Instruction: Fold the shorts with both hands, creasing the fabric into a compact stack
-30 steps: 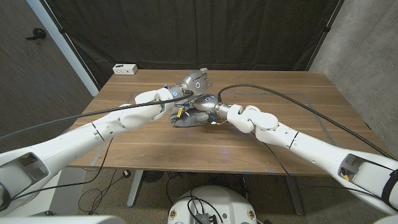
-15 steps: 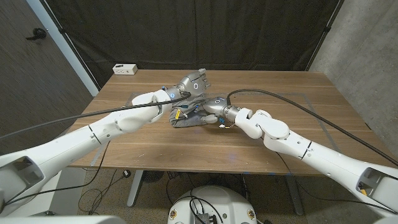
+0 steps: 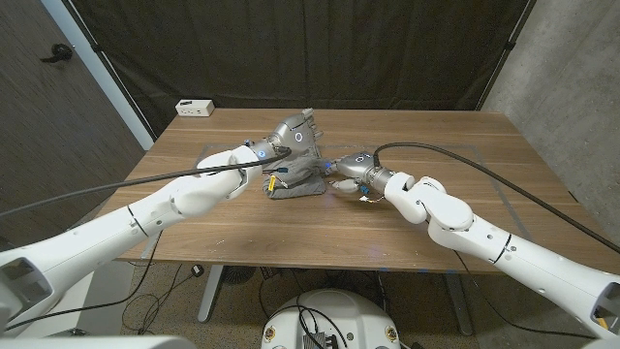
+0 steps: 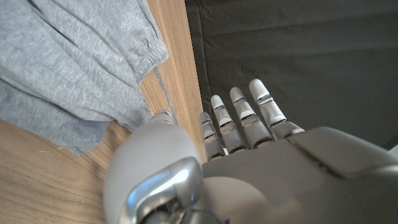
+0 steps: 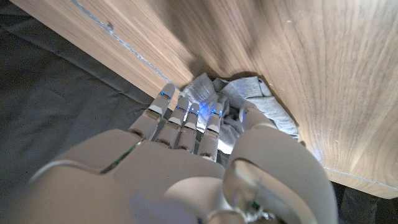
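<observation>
The grey shorts (image 3: 296,184) lie bunched into a small folded pile at the middle of the wooden table (image 3: 446,145). My left hand (image 3: 294,133) hovers just above and behind the pile, fingers stretched out and holding nothing. In the left wrist view the shorts (image 4: 68,56) lie with their elastic waistband showing beyond my left hand (image 4: 249,137). My right hand (image 3: 351,167) sits low beside the pile's right edge. In the right wrist view my right hand (image 5: 186,143) points its fingers at the crumpled fabric (image 5: 249,93) and grips none of it.
A white box (image 3: 195,107) stands at the table's far left corner. Black cables (image 3: 455,160) run along both arms over the table. A dark curtain hangs behind the table.
My right hand has slid off the shorts to the right and now sits beside them. My left hand has shifted slightly left and tilted above the pile.
</observation>
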